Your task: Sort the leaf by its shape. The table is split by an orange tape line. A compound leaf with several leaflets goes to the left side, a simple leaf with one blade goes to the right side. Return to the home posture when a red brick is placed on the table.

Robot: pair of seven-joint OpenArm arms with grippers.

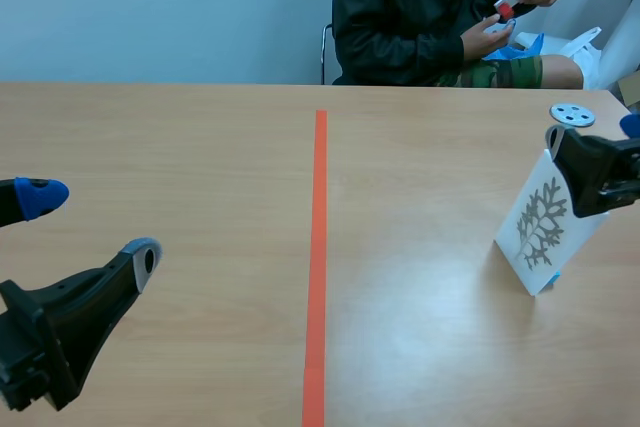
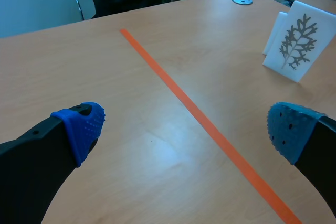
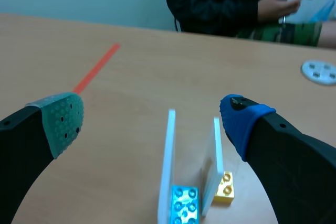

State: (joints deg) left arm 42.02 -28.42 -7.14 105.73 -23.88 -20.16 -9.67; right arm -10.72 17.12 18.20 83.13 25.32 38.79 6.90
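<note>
Status of left gripper [image 2: 186, 129]: jaws spread wide, nothing between the blue pads. You find it low over the light wooden table [image 1: 200, 147], on the left of the orange tape line [image 1: 318, 247].

Status of right gripper [image 3: 152, 119]: jaws also spread, one grey-green pad and one blue pad. It hangs above the task item on the right half of the table.

Task item: a white upright card printed with a grey branching leaf of several leaflets [image 1: 545, 232]. You see it standing tilted on the right side of the tape line, well apart from the line.

In the right wrist view, note two thin white panels standing edge-on, side by side, between the spread fingers and clear of both pads. A small blue studded brick [image 3: 184, 203] sits at the foot of one panel, and a small yellow studded brick [image 3: 224, 187] at the foot of the other.

A round grey disc with holes [image 1: 572, 115] lies beyond the card. A person in a dark jacket [image 1: 420, 17] sits across the table, holding a small red object [image 1: 505, 12].
</note>
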